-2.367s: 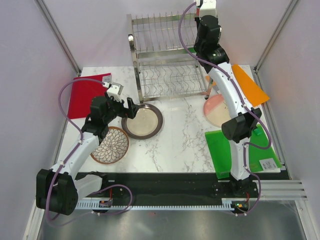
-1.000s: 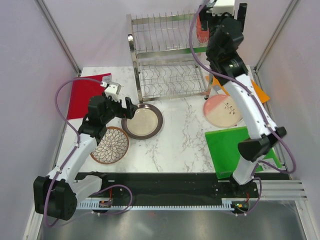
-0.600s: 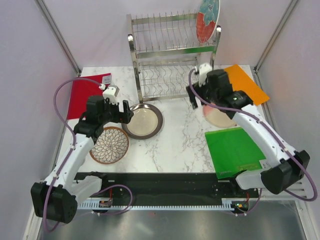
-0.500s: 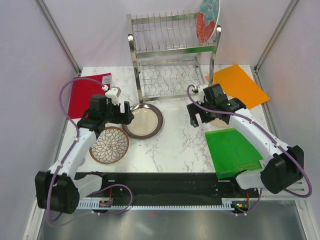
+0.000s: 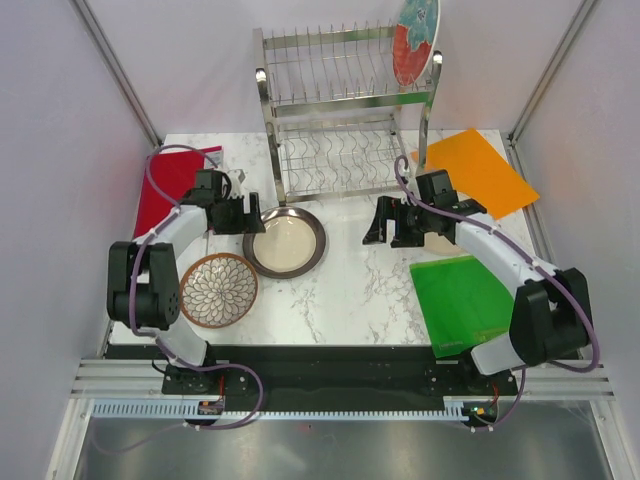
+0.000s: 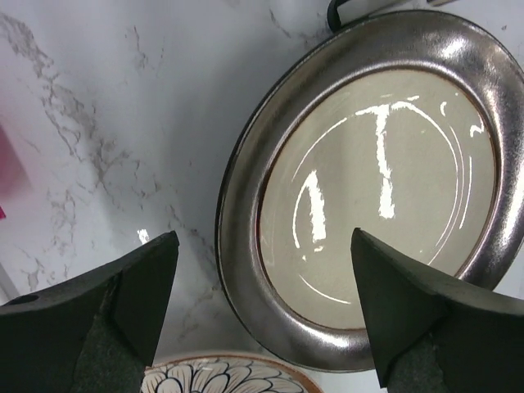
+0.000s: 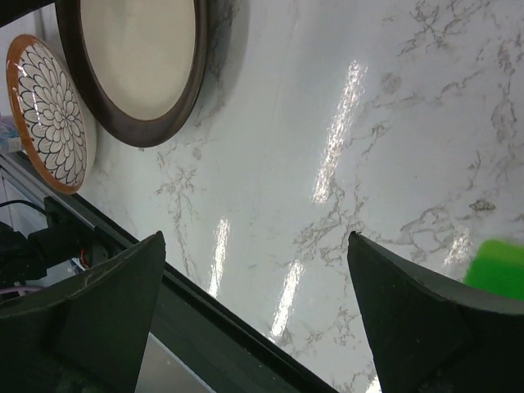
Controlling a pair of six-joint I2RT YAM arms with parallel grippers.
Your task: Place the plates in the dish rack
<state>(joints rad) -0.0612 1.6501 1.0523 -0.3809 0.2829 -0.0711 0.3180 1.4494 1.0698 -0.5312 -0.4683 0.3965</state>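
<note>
No text, label, brand, number or sign can be read in any of the views.
</note>
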